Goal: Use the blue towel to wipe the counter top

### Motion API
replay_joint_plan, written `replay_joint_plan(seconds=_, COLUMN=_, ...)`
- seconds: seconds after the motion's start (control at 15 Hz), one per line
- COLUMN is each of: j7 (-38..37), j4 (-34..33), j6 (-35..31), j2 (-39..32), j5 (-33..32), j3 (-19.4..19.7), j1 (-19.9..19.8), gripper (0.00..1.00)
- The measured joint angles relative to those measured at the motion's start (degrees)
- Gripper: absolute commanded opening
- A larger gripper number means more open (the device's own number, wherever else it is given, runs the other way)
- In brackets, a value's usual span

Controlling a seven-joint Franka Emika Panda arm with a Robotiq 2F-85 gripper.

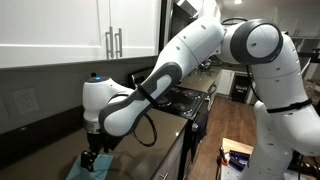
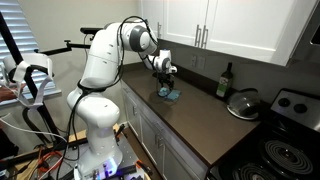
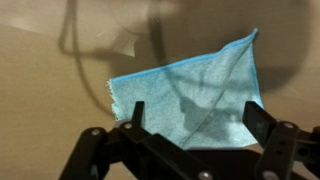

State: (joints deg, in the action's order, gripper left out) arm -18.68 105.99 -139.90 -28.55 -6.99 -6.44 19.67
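The blue towel [image 3: 190, 95] lies spread flat on the brown counter top [image 3: 50, 110], one corner pointing to the upper right. My gripper [image 3: 197, 118] hovers just above the towel's near edge. It is open, its two black fingers wide apart, with nothing between them. In an exterior view the gripper [image 2: 164, 80] points down over the towel [image 2: 171, 96] on the counter [image 2: 200, 125] near the wall. In an exterior view the gripper [image 1: 92, 152] is low over the counter with a bit of blue towel [image 1: 103, 158] beside it.
A dark bottle [image 2: 225, 79] and a glass pot lid [image 2: 243, 103] stand farther along the counter. A stove [image 2: 285, 150] is at the counter's end. White cabinets [image 2: 215, 25] hang overhead. The wall is close behind the towel.
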Motion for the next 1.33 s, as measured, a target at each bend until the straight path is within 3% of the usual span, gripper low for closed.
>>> replay_joint_plan(seconds=0.6, j7=0.0, j4=-1.65, j6=-9.0, j2=-5.24, j5=0.01, j3=0.8, j1=0.19, gripper=1.0)
replay_joint_plan(seconds=1.0, j7=0.05, j4=-5.48, j6=-8.53, j2=-9.7, j5=0.02, j3=0.79, j1=1.24, gripper=1.0)
replay_joint_plan(seconds=1.33, j7=0.06, j4=-8.51, j6=-4.41, j2=-11.92, j5=0.02, j3=0.8, j1=1.66, gripper=1.0)
